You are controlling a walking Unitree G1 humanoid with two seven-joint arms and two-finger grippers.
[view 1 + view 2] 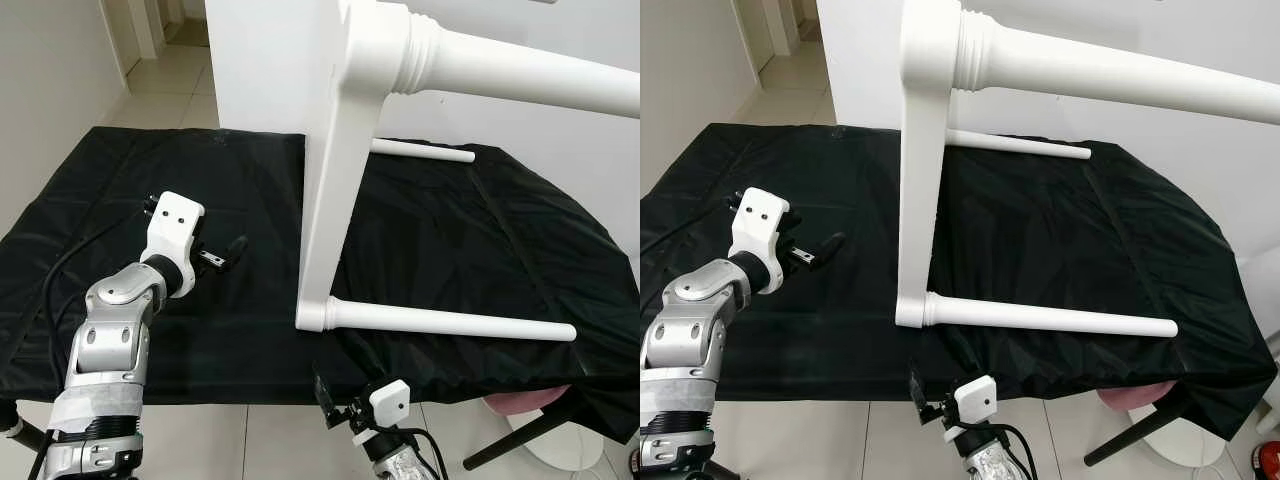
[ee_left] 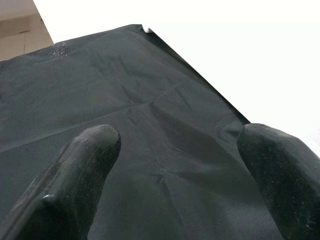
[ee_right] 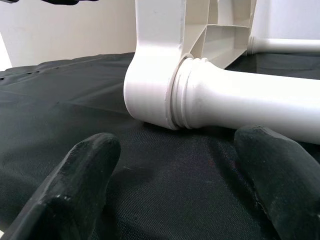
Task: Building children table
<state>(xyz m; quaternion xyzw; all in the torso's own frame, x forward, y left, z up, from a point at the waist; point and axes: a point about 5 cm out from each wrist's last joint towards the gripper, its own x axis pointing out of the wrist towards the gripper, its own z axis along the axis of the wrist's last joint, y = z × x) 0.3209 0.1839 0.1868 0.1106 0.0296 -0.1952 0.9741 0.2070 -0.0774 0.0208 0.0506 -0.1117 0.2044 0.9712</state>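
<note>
White kids' table (image 1: 330, 180) is lying on its side on the black cloth (image 1: 470, 240) that covers the table in front of me, tabletop standing up on edge and the legs sticking out to my right. One leg (image 1: 450, 322) lies low, right along the cloth near the front edge, another leg (image 1: 425, 151) sits further back, and a third leg (image 1: 520, 72) juts out up high close to my head camera. My left end effector (image 1: 232, 250) is hovering over the cloth to the left of the tabletop, well apart from it, fingers (image 2: 80, 165) spread wide and gripping nothing, just black fabric between them. My right end effector (image 1: 915, 390) is down at the front edge of the cloth, just below the corner where the low leg screws into the tabletop; its wrist cam looks straight at that ringed joint (image 3: 185, 95), with both fingers (image 3: 85, 180) apart and empty, near the joint but not touching it. Can't spot any brand, label or writing on the table parts or the cloth. A pink thing (image 1: 520, 402) peeks out under the cloth at my right.
</note>
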